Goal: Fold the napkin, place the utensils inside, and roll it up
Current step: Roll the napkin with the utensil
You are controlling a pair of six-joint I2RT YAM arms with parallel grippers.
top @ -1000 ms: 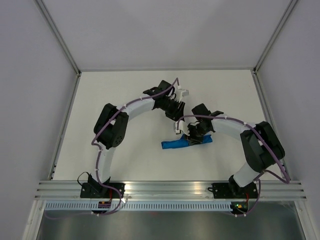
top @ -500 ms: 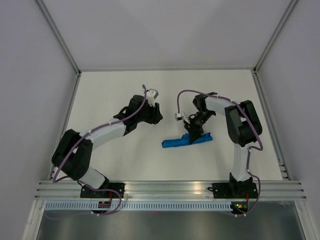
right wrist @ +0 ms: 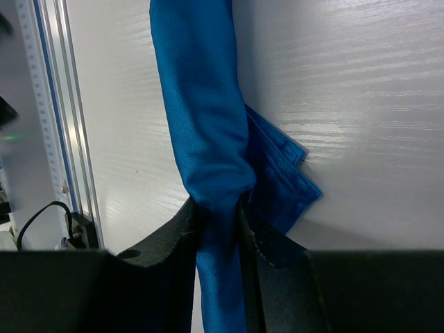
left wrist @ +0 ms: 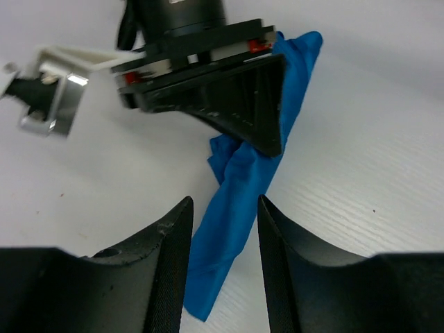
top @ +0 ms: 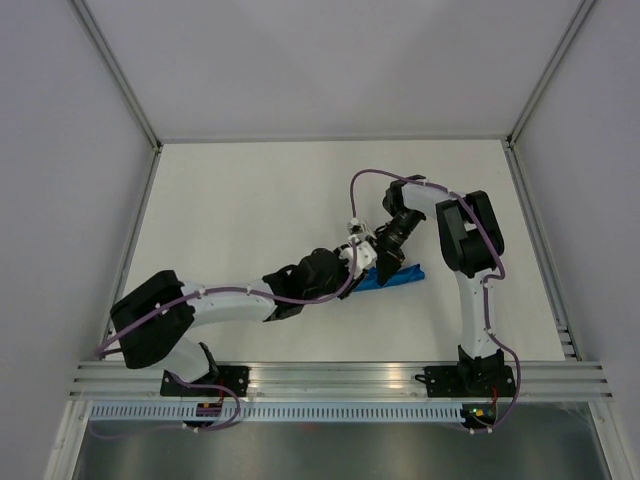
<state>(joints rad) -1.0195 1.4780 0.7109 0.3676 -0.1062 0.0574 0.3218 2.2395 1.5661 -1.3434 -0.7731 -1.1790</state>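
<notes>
The blue napkin [top: 402, 276] lies rolled into a slim twisted roll on the white table, right of centre. My right gripper [top: 384, 260] is shut on the roll's middle; in the right wrist view its fingers [right wrist: 186, 229] pinch the napkin [right wrist: 201, 104] tightly. My left gripper [top: 350, 270] is open at the roll's left end; in the left wrist view its gripper [left wrist: 223, 202] hovers above the napkin [left wrist: 232, 215] without closing on it. The right gripper's black body [left wrist: 229, 97] shows just beyond. The knife is hidden.
An aluminium rail [top: 340, 375] runs along the table's near edge and shows in the right wrist view [right wrist: 52, 104]. Grey walls with metal posts [top: 130, 235] bound the table at left, right and back. The two arms meet close together over the roll.
My left arm has swung from the back left down and right, bringing its open gripper to the roll's left end. The right gripper stays on the roll, shifted slightly.
</notes>
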